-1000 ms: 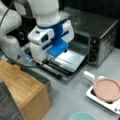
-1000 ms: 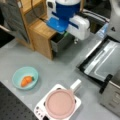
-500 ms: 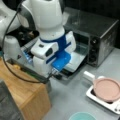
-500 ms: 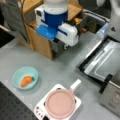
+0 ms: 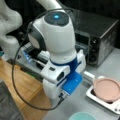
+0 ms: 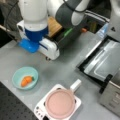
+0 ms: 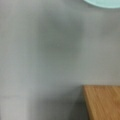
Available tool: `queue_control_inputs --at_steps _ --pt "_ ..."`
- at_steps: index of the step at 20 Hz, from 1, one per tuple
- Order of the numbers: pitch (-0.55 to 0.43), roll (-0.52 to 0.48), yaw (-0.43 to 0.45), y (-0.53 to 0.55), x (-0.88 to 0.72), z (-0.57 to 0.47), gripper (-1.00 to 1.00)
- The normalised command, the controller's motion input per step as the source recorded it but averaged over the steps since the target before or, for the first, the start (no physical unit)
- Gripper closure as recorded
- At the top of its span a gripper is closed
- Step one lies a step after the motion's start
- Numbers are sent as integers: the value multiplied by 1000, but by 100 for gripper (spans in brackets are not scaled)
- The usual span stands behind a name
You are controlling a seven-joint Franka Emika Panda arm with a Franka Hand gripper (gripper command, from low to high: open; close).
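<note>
My gripper [image 6: 48, 58] hangs well above the grey table [image 6: 62, 67] in a front view, below the white and blue wrist [image 6: 33, 37]. It is nearest to a teal bowl [image 6: 17, 75] holding a carrot [image 6: 26, 80], which sits a short way toward that view's bottom left. In a front view the gripper shows at the end of the arm, and the bowl's rim [image 5: 82, 116] peeks in at the bottom edge. No fingers show in the wrist view, only bare table, the bowl's rim [image 7: 105, 3] at the top and a wooden corner [image 7: 102, 103] at the bottom right.
A pink pot [image 6: 61, 103] with a white handle sits on a small white cooker [image 6: 40, 110]. A toaster oven [image 5: 97, 37] stands with its door [image 6: 100, 62] folded open. A wooden cabinet [image 5: 22, 85] lies beside the arm.
The arm has swung away from the oven and down toward the teal bowl, now filling much more of both front views.
</note>
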Motion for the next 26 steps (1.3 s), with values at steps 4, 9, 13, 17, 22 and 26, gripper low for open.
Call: queue_control_inputs --at_steps 4,9,13,17,22,26 --pt "259 -41 58 -211 577 23 -100" --pt "223 18 95 -251 505 -49 -100" --pt "212 46 134 -245 377 46 -100" --pt "199 99 158 -281 346 0 -100" --pt "161 107 84 -265 368 -41 -100" --pt "127 72 38 -178 410 -91 -100"
